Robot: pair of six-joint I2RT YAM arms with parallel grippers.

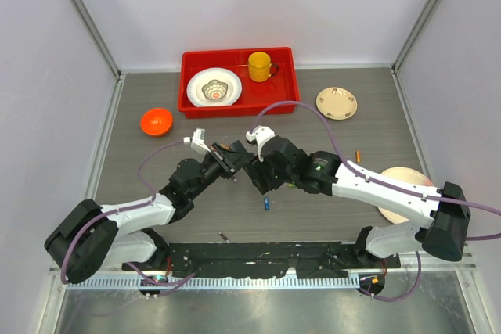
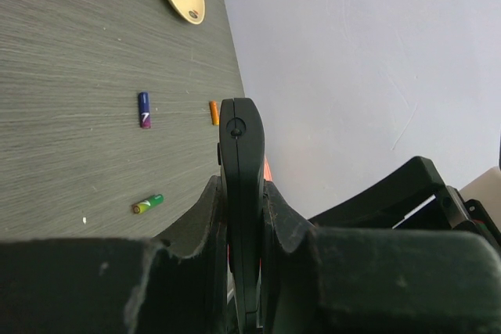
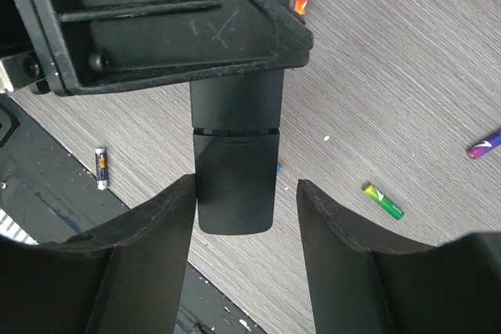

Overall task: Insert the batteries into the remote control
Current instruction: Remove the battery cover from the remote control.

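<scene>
At the centre of the top view, above the bench (image 1: pixel 305 224), the left claw (image 2: pixel 241 210) is clamped tight on the remote control (image 3: pixel 235 181) and holds it clear of the surface. The right claw (image 3: pixel 246 189) stands partly open astride the remote's free end. One finger looks to touch its side and the other is apart, so it grips nothing yet. The step in hand seems to be taking hold of the end section below the seam, likely the battery cover. It is best done by squaring the fingers on both flanks, pinching below the seam and pulling along the remote's length while the left claw holds firm. Loose batteries (image 3: pixel 383 200) lie scattered on the bench. Whether the compartment is open cannot be told, since its face is turned from every camera and the arms crowd the remote from above.
</scene>
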